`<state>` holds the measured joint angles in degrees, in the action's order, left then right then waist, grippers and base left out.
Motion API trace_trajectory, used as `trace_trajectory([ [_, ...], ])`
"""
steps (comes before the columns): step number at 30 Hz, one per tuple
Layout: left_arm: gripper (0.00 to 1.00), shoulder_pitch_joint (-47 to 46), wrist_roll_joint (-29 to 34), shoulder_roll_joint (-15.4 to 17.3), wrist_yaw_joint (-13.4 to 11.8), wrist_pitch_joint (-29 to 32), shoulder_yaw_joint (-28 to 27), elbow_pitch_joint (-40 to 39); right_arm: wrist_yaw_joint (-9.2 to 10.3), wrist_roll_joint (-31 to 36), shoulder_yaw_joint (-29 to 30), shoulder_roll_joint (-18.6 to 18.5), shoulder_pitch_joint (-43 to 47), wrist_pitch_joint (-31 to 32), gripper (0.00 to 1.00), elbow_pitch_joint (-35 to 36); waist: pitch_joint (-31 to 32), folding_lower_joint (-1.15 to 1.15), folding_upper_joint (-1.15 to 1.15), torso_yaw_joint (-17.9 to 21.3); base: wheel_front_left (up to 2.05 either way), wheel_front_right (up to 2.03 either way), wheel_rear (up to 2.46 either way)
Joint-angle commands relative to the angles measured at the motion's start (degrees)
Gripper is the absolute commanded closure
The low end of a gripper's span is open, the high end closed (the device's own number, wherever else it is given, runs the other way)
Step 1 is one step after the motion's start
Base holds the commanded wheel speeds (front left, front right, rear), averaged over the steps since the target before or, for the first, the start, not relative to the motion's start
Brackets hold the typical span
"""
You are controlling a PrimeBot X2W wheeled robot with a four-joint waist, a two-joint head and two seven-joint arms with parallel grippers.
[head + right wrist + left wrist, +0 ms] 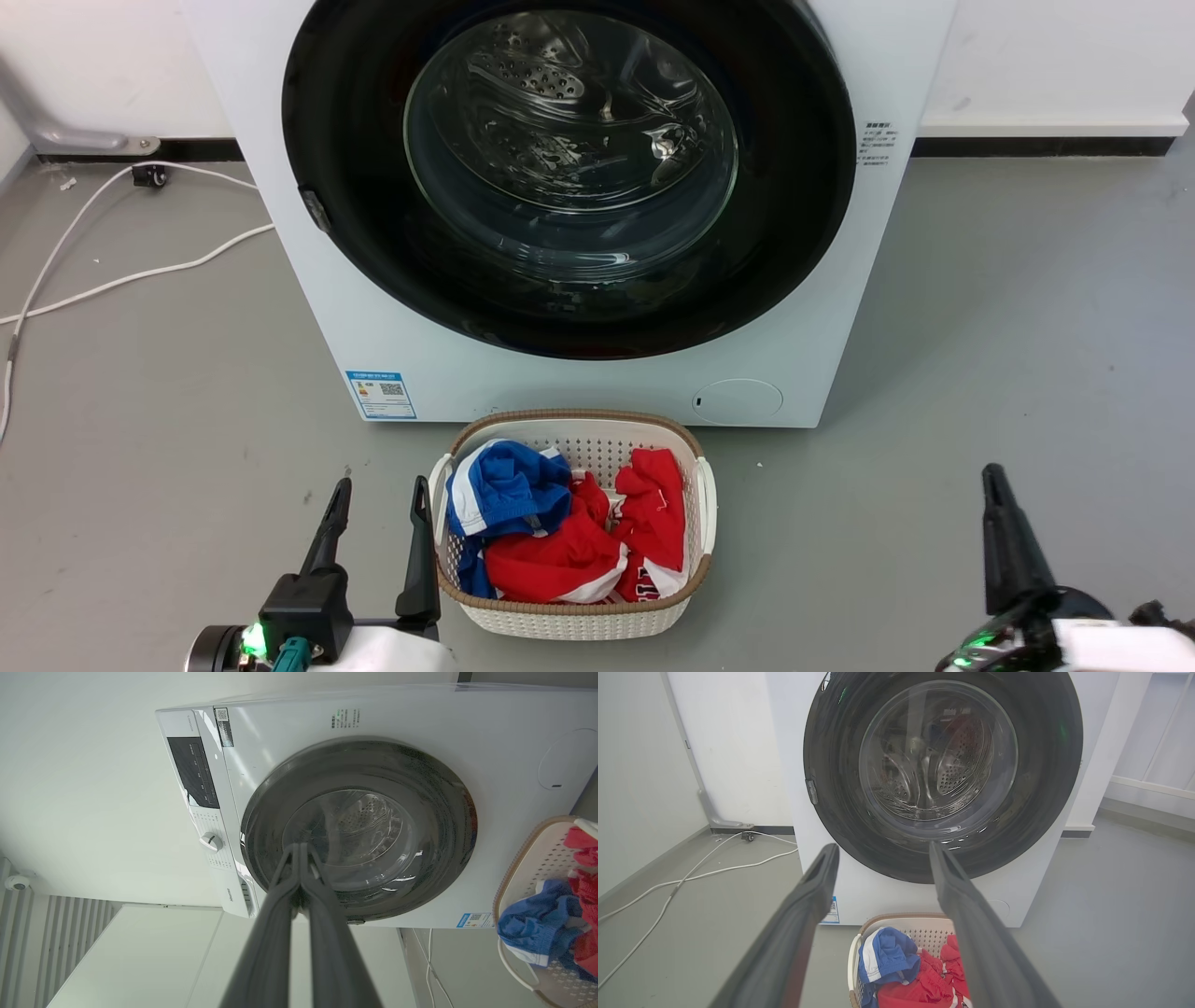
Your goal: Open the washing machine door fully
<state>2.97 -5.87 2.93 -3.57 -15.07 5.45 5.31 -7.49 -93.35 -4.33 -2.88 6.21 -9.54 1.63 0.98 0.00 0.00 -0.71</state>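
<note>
1. Your left gripper has its fingers spread apart with nothing between them. It is held level, well above the floor, just left of the laundry basket.
2. Your right gripper has its fingers pressed together, empty, well to the right of the basket.
3. The washing machine door is beyond the basket, lying closed against the white washing machine. Both grippers are apart from it.
4. The basket stands just before the machine and holds blue and red clothes.
5. A white cable trails across the floor left of the machine.
</note>
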Motion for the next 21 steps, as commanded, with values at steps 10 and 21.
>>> trace_trajectory([
  [10,0.00,0.46,0.50,-0.08,-0.84,-0.16,-0.14,-0.42,0.00,-9.02,7.80,-0.03,2.78,12.14,1.00,2.83,-0.45,0.00,0.00,0.26,0.00,0.00,0.00],
  [21,0.00,0.02,1.39,-0.07,-1.23,-0.16,-0.35,-0.68,0.00,-8.74,7.05,0.02,2.71,14.19,1.00,2.14,-1.07,0.00,0.00,0.02,0.00,0.00,0.00],
])
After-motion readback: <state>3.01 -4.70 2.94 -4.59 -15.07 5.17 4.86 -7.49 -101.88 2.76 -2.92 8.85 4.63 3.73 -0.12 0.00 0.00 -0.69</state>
